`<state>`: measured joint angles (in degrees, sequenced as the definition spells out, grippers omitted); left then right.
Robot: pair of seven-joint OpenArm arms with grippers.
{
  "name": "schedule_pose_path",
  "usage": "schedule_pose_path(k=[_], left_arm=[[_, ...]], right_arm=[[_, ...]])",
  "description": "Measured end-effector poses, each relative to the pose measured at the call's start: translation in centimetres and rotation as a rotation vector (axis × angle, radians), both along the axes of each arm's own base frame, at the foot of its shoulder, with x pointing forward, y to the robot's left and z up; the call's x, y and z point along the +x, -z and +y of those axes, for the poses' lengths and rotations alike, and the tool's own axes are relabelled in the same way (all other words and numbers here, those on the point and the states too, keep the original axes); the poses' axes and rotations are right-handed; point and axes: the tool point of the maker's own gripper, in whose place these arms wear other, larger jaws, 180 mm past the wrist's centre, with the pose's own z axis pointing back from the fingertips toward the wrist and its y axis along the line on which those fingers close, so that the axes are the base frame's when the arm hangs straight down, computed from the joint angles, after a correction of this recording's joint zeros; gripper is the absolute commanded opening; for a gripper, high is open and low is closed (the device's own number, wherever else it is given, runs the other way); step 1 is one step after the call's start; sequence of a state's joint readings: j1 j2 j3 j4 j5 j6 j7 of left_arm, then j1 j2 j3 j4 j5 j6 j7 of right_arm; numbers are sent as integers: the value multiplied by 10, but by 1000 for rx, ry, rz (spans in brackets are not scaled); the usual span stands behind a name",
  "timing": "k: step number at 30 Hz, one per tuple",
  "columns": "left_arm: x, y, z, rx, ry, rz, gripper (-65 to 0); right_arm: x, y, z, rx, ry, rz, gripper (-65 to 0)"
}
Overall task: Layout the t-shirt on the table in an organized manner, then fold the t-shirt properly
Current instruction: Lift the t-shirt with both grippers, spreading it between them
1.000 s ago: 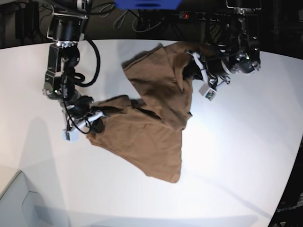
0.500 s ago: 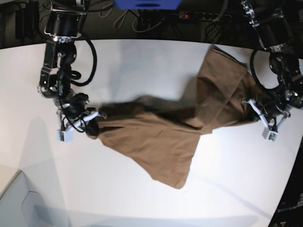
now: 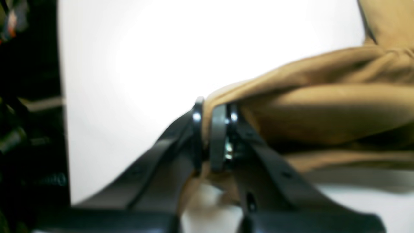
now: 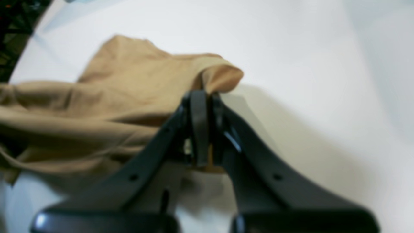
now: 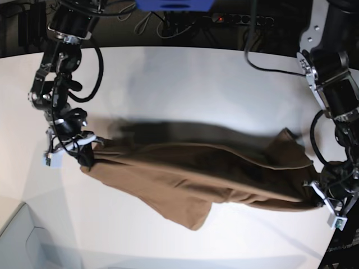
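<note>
The tan-brown t-shirt (image 5: 196, 168) hangs stretched between both arms just over the white table (image 5: 185, 78), its lower part sagging onto the tabletop. My left gripper (image 5: 312, 196) is at the base view's right, shut on one end of the t-shirt (image 3: 307, 103). In the left wrist view the left gripper (image 3: 212, 136) pinches a bunched fold. My right gripper (image 5: 87, 152) is at the base view's left, shut on the other end. The right wrist view shows the right gripper (image 4: 202, 129) clamping a rolled edge of the t-shirt (image 4: 97, 106).
The table's curved right edge (image 5: 348, 185) runs close to my left gripper. Dark equipment and cables (image 5: 224, 19) stand beyond the far edge. A pale box corner (image 5: 22, 241) sits at the near left.
Both arms have pulled apart, the left one far toward the table's near right edge. The t-shirt went from a bunched heap to a long stretched band between the grippers.
</note>
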<state>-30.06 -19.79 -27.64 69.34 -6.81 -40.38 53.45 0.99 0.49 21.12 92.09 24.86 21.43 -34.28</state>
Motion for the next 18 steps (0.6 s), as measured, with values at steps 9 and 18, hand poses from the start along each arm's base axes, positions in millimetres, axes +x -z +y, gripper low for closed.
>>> schedule_pose_path(k=[9, 18], left_arm=[[12, 8, -30, -16, 55, -34, -649], [38, 11, -43, -73, 89, -19, -649]], right_arm=[[-19, 56, -2, 61, 28, 143, -650], [-17, 54, -3, 58, 29, 136, -650]])
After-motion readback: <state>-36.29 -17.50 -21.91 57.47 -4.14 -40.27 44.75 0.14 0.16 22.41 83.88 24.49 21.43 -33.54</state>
